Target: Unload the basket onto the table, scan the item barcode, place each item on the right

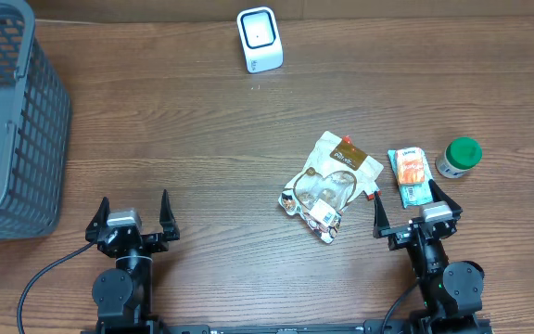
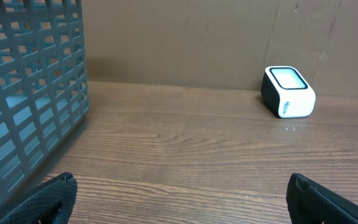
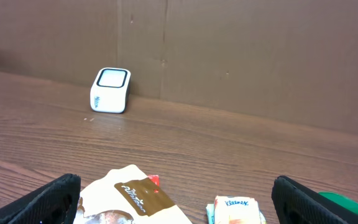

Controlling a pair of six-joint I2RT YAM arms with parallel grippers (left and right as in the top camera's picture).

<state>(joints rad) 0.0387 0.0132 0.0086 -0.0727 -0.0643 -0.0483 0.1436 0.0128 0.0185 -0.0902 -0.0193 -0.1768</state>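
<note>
A white barcode scanner (image 1: 260, 39) stands at the table's far edge, also in the left wrist view (image 2: 287, 92) and the right wrist view (image 3: 110, 90). Several items lie at the right: a cream and brown snack bag (image 1: 330, 184) (image 3: 135, 199) with something red under it, an orange tissue pack (image 1: 410, 174) (image 3: 236, 210) and a green-lidded jar (image 1: 459, 157) (image 3: 344, 205). My right gripper (image 1: 415, 206) (image 3: 179, 205) is open just in front of the bag and tissue pack, touching neither. My left gripper (image 1: 133, 215) (image 2: 182, 202) is open over bare wood at the near left.
A grey plastic basket (image 1: 9, 111) (image 2: 23, 93) fills the far left corner. A brown wall (image 3: 241, 56) rises right behind the scanner.
</note>
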